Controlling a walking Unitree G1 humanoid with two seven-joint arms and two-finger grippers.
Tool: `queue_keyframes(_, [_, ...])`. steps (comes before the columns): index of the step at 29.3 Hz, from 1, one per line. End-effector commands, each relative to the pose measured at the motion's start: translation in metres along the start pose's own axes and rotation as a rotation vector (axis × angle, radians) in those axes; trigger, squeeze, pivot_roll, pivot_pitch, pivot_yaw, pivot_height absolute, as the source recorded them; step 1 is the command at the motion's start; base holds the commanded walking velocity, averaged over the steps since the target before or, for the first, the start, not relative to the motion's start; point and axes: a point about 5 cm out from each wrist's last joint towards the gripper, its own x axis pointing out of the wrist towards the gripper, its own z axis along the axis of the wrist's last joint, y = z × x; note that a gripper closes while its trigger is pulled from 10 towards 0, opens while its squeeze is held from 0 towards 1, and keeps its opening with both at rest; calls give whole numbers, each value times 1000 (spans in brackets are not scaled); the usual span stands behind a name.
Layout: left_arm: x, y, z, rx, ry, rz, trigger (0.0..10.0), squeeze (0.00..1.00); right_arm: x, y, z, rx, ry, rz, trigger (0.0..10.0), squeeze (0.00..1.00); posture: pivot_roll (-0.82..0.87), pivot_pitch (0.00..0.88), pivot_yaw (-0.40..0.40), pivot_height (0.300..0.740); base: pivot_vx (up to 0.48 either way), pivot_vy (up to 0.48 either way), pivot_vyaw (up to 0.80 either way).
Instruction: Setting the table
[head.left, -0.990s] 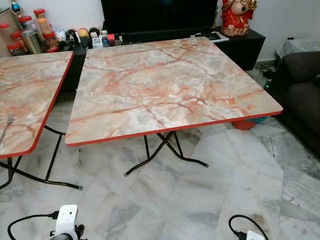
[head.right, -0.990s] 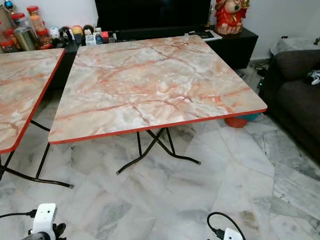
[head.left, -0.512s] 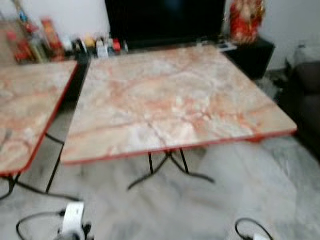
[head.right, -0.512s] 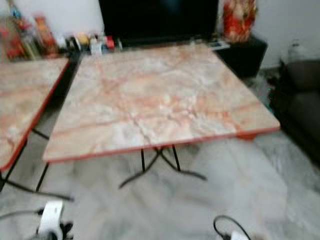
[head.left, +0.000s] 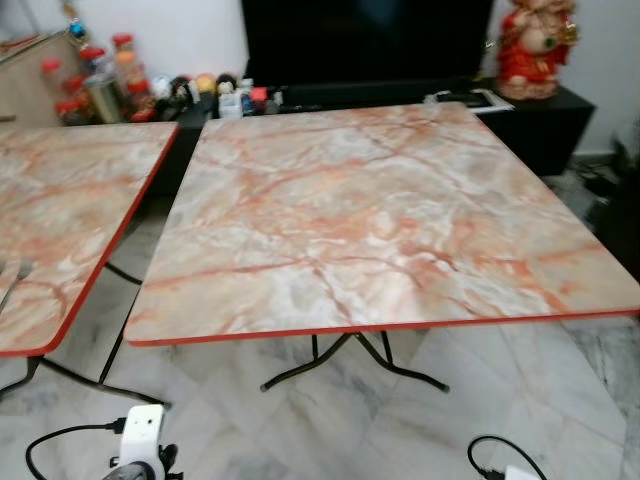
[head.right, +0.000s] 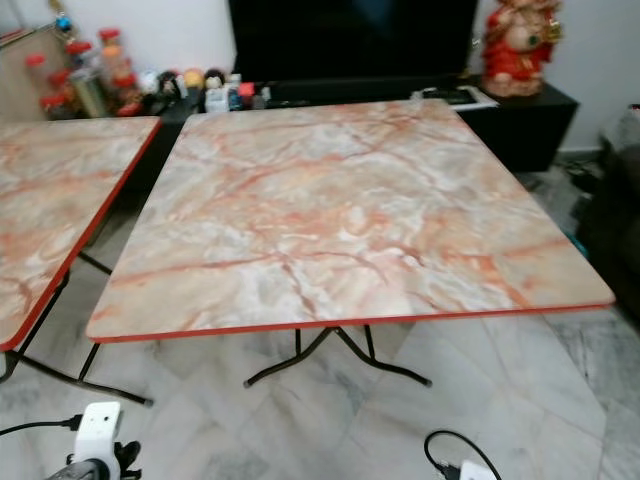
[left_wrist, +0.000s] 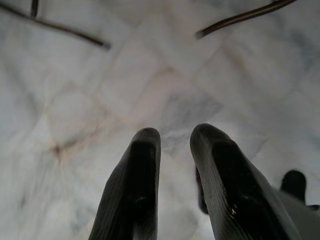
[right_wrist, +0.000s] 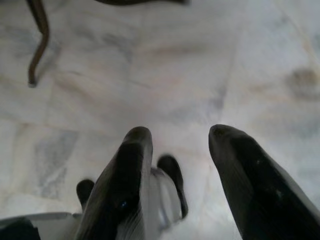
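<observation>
Worktops of marbled pink and orange with red edging stand side by side on black folding legs, over a pale marble floor. Left of the pair, the smaller-seeming left worktop runs off the frame edge, and at its near left edge lies something thin and grey, possibly cutlery, too cropped to tell. Behind it, against the white wall, red-lidded jars cluster with small figurines on a low black cabinet. Just beside the left one, with a narrow gap between them, the main worktop sits squarely ahead. A dark television screen rises behind it on the cabinet, and a flat dark item with papers lies by its far right corner. At the cabinet's right end stands a red statue. A dark sofa edge shows at far right.

Both arms hang low above the floor. The left end effector is released, its two black fingers slightly apart, holding nothing. The right end effector is likewise released, fingers spread wider over bare tile, near a table foot.
</observation>
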Motion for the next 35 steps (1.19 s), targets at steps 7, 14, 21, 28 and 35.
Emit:
queue_keyframes(7, [-2, 5, -5, -34, 21, 13, 10000, 0, 0, 7, -6, 22, 16, 24, 10000, 0, 11, 0, 10, 736, 0, 0, 0])
queue_keyframes(14, [-2, 7, -5, -31, 25, 13, 10000, 0, 0, 8, -7, 26, 15, 26, 10000, 0, 11, 0, 14, 736, 0, 0, 0])
queue_keyframes(21, [-2, 7, -6, -27, 27, 10, 10000, 0, -1, 8, -8, 21, 16, 26, 10000, 0, 6, 0, 17, 736, 0, 0, 0])
queue_keyframes(28, [-3, 7, -7, -22, 32, 9, 10000, 0, -1, 7, -9, 18, 19, 26, 10000, 0, 1, 0, 20, 736, 0, 0, 0])
queue_keyframes(35, [-3, 7, -9, -17, 36, 7, 10000, 0, -1, 6, -10, 15, 21, 26, 10000, 0, 2, 0, 15, 736, 0, 0, 0])
